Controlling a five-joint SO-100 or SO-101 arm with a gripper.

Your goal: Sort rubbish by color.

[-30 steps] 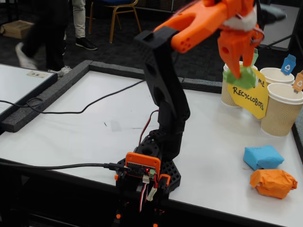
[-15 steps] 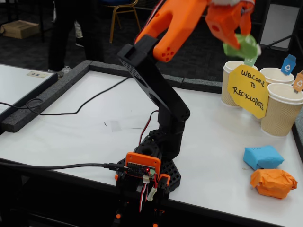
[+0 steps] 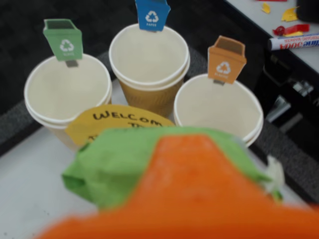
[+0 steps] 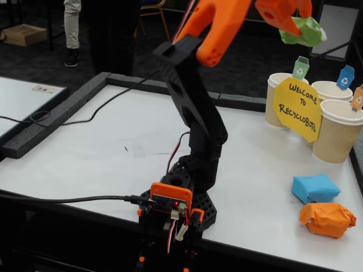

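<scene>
My orange gripper (image 4: 296,22) is shut on the green lump (image 4: 305,32) and holds it high in the air, above the cups in the fixed view. In the wrist view the green lump (image 3: 119,159) sits behind the orange finger (image 3: 194,194), in front of the cups. The green-tagged cup (image 3: 67,92) is at left, the blue-tagged cup (image 3: 149,59) in the middle, the orange-tagged cup (image 3: 218,107) at right; all look empty. The blue lump (image 4: 315,187) and the orange lump (image 4: 328,219) lie on the table at right front in the fixed view.
The yellow sign (image 4: 298,107) leans against the cups (image 4: 340,130). The arm's base (image 4: 176,207) stands at the table's front edge with a black cable (image 4: 68,199) running left. A raised grey border (image 4: 51,122) edges the white table. A marker (image 3: 294,42) lies on a far surface.
</scene>
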